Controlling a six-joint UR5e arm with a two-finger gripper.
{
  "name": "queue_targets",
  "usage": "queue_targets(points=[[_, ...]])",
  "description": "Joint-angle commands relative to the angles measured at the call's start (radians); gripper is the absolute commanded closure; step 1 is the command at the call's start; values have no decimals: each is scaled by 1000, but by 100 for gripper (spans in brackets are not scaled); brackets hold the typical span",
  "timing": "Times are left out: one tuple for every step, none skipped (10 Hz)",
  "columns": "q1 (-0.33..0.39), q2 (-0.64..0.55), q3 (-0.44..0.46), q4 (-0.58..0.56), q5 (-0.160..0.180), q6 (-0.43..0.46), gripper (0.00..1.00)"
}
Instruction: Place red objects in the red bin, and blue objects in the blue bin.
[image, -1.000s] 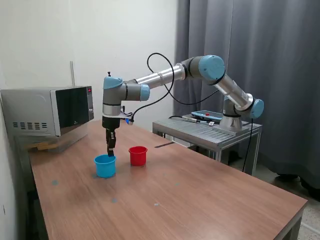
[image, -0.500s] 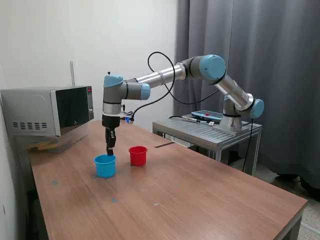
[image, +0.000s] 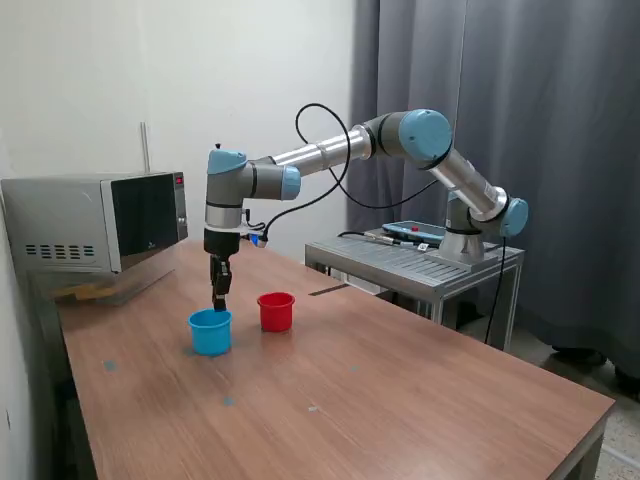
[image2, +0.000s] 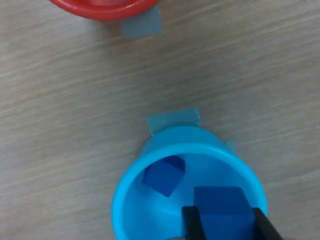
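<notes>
Wrist view: our gripper (image2: 223, 222) above blue bin (image2: 129, 187), fingers clamping blue cube (image2: 221, 205); second blue cube (image2: 163, 175) already inside. Next, we judge: spread fingers, drop it in.

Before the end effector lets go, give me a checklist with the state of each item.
1. End effector over the blue cup: ok, both views.
2. Dark blue cube between the fingers: ok, held above the cup's opening.
3. Room in the cup: ok, only one other blue cube lies inside, off to one side.
4. Blue cup upright on the table: ok.
5. Red cup clear of the drop: ok, stands apart.
6. Red cup's contents: cannot tell.
</notes>
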Motion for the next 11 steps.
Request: queue_targets(points=[[0, 1, -1, 0, 0, -2, 100], [0, 1, 1, 0, 0, 0, 0], [0, 1, 1, 0, 0, 0, 0], [0, 0, -1, 0, -1, 0, 0], [0, 0, 1, -2, 0, 0, 0], [0, 1, 1, -2, 0, 0, 0], [0, 0, -2, -2, -1, 0, 0], [0, 0, -2, -2, 0, 0, 0], [1, 0, -2, -2, -1, -2, 0], [8, -14, 4, 0, -4, -3, 0], [15, -79, 36, 4, -6, -8, 0]])
